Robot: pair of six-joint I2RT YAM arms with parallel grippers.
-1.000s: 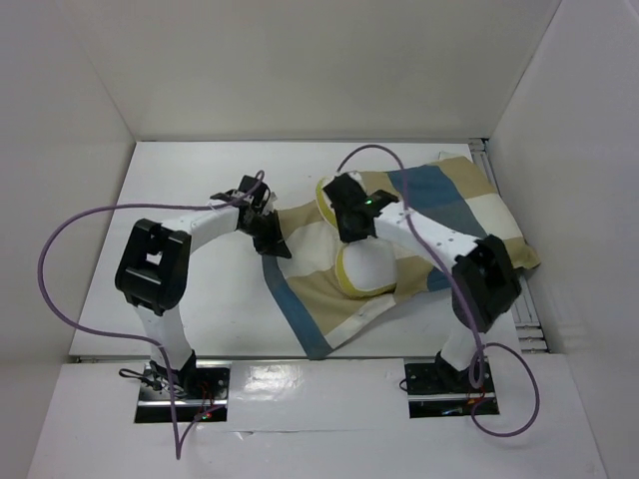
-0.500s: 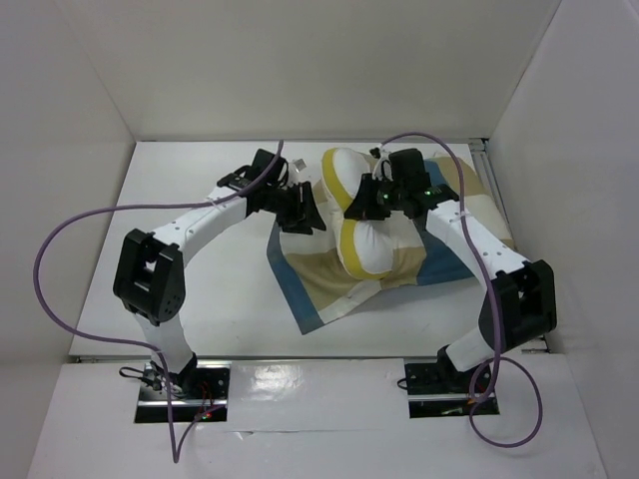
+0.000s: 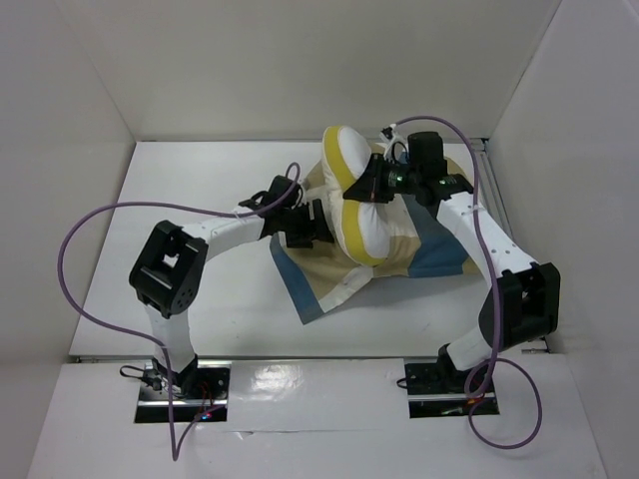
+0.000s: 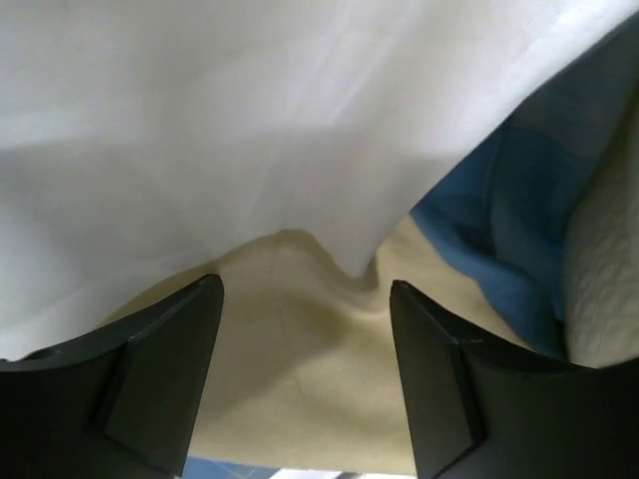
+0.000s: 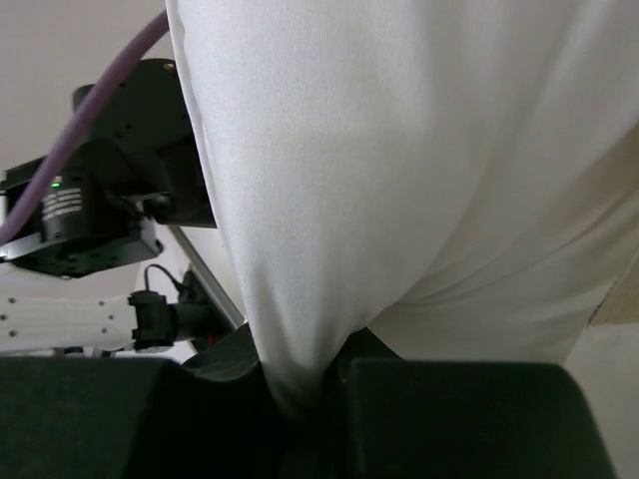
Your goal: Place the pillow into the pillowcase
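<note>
The white pillow (image 3: 351, 215) with yellow piping hangs folded in the middle, pinched at its waist by my right gripper (image 3: 367, 188), which is shut on it. In the right wrist view a fold of the pillow (image 5: 399, 180) runs down between the dark jaws of the right gripper (image 5: 305, 394). The checked pillowcase (image 3: 319, 279) lies crumpled under and right of the pillow. My left gripper (image 3: 318, 222) stands open at the pillow's left side. Its fingers (image 4: 160, 369) straddle tan pillowcase cloth (image 4: 300, 379) without gripping it, with white fabric above.
White walls enclose the table (image 3: 180, 200) on three sides. A metal rail (image 3: 484, 160) runs along the right edge. Purple cables (image 3: 75, 269) loop off both arms.
My right gripper has carried the pillow up and toward the back wall. My left gripper has let go and opened, and has moved right against the pillow. The pillowcase has bunched under the pillow.
</note>
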